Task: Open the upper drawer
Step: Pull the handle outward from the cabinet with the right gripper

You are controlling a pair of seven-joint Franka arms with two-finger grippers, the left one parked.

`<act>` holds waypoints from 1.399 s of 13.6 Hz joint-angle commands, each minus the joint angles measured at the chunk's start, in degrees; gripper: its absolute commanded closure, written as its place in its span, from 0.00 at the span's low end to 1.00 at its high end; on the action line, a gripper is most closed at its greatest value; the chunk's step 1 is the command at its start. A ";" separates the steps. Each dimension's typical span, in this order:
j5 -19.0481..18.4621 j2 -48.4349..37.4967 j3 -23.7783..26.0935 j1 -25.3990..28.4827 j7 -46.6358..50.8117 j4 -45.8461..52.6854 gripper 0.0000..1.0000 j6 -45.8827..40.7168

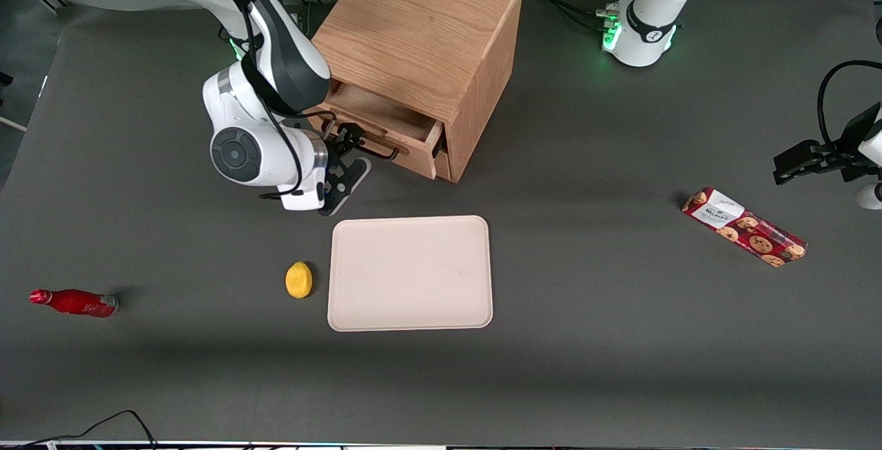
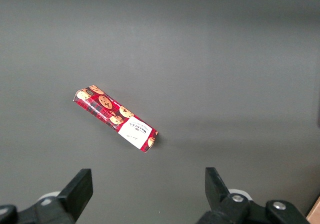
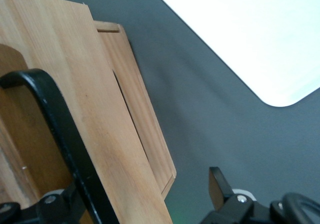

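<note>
Already part-open: shallow oak upper drawer (image 1: 389, 126); claw (image 1: 350, 141) at its thin dark bar handle (image 1: 368, 149), fingers wide open; pull axis toward counter's front edge.

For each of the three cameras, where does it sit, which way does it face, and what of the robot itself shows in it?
Front view: high in front of the table, looking down on the cabinet, its upper drawer partly out, the tray and both arms; the gripper is at the drawer handle.
Left wrist view: on the parked arm, facing the table; its own fingers show.
Right wrist view: on the working arm, close to the handle.
Shared: the cookie box shows in the front and left wrist views; drawer and tray in the front and right wrist views.
</note>
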 commanded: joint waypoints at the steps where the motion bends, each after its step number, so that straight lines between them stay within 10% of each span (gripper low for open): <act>1: -0.91 2.91 0.77 -1.68 -4.03 3.42 0.00 -0.16; 19: -2.58 9.25 0.68 -7.83 -7.37 12.04 0.00 -0.25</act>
